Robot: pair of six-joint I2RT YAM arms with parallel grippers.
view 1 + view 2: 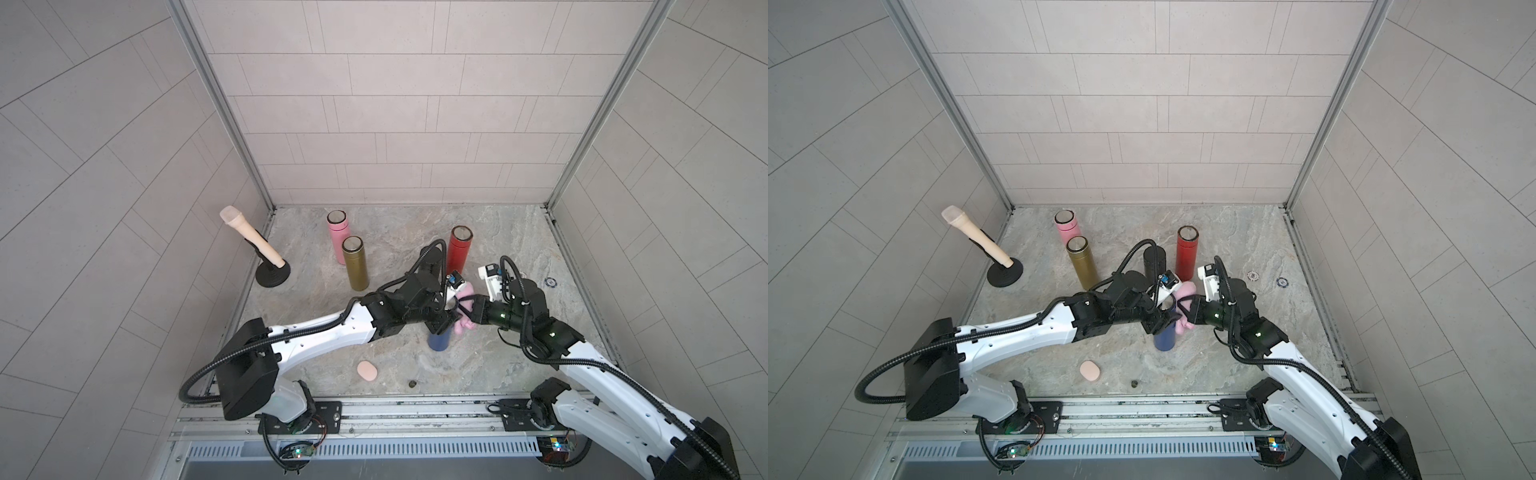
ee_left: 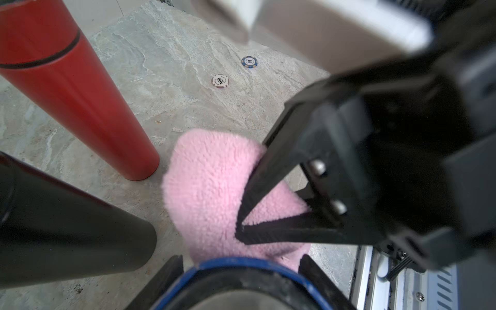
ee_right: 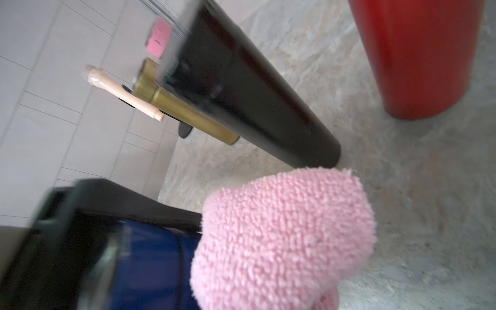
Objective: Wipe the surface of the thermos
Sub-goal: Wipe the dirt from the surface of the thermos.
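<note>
Near the middle of the stone surface [image 1: 395, 232], in both top views, the blue thermos [image 1: 438, 343] [image 1: 1165, 338] stands with the left jaws gripping its top. The right jaws are pinched tight on the pink cloth [image 1: 462, 328], which touches the thermos. The left wrist view shows the cloth [image 2: 209, 188] right against the blue rim. The right wrist view shows it [image 3: 281, 236] on the blue side, near a black thermos [image 3: 255, 102].
</note>
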